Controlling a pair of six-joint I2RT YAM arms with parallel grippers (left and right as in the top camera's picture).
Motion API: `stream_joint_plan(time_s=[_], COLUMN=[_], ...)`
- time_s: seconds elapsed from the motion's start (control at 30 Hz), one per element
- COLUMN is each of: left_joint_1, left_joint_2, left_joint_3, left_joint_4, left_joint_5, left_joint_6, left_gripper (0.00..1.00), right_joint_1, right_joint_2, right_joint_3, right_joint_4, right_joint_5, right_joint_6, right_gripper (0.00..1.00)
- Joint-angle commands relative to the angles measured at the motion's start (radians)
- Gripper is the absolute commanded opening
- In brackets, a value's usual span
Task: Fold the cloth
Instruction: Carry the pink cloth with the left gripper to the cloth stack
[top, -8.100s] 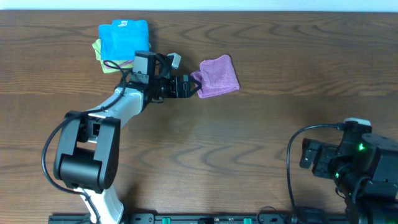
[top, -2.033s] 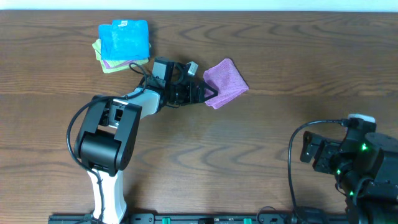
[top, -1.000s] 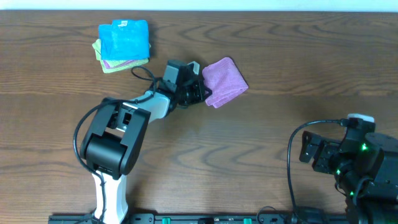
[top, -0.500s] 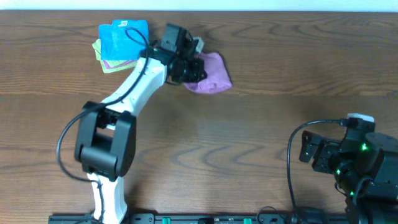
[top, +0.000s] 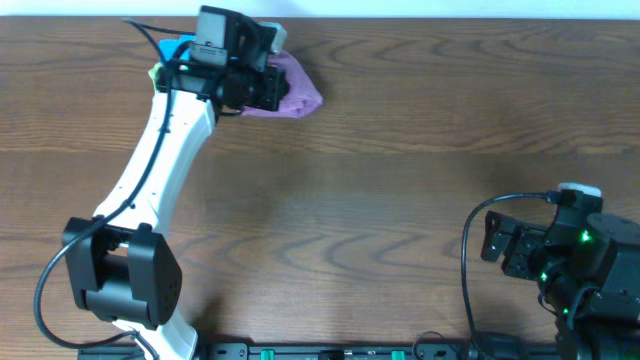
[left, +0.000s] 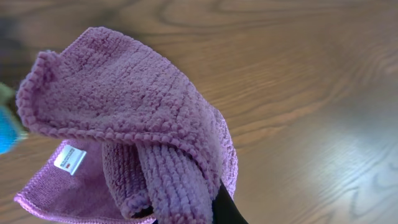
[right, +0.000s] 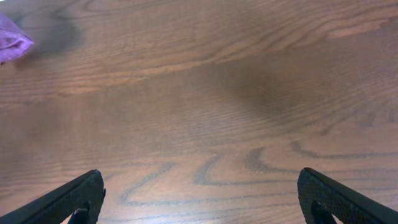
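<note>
The table is of dark brown wood with a wavy grain, and a pale strip runs along its far edge. The left arm reaches across to the far left part of the table. The left jaws are closed on the purple cloth, and in the left wrist view the cloth is bunched over one dark finger. There the purple cloth hangs in soft, uneven layers, and a small white label shows on its lower layer. I cannot tell if its lower edge touches the table. Just beside it, to the left, lies a blue cloth with a green edge under it, mostly hidden by the arm. The right arm stays well apart, at the near right corner. The right jaws stand wide apart with only bare wood between them. In the right wrist view a small piece of the purple cloth shows in the top left corner.
</note>
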Motion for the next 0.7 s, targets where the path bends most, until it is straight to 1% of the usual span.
stream_joint_plan(time_s=[0.0,0.23,0.3,0.43,0.47,0.6,0.67], left_joint_1=[0.035,0.067,0.067,0.067,0.067,0.068,0.072], left_joint_2=[-0.024,-0.024,-0.024,-0.024,-0.024,-0.023,-0.023], left_joint_3=[0.037,0.087,0.122,0.2,0.217,0.25,0.251], left_joint_4=[-0.018,-0.057,-0.064,-0.086,-0.09,-0.085,-0.085], left_joint_5=[0.009,0.027,0.027,0.024,0.01,-0.134,-0.175], left_joint_6=[0.097,0.188,0.198,0.268,0.286,0.338,0.388], left_gripper=[0.06,0.06,0.05,0.06,0.06,0.06,0.06], right_joint_1=[-0.001,-0.001,-0.001,-0.001,-0.001,-0.001,-0.001], right_joint_2=[-0.005,-0.005,-0.005,-0.005,-0.005,-0.005,-0.005], right_joint_3=[-0.002,-0.002,-0.002,-0.002,-0.002,-0.002,-0.002], right_joint_4=[-0.006,-0.007,-0.007,-0.006,-0.006,-0.003,-0.002], right_joint_5=[0.003,0.003,0.003,0.003,0.003,0.004,0.004], right_joint_6=[0.018,0.018,0.018,0.018,0.018,0.018,0.018], right_gripper=[0.99,0.99,0.99,0.99,0.99,0.99,0.99])
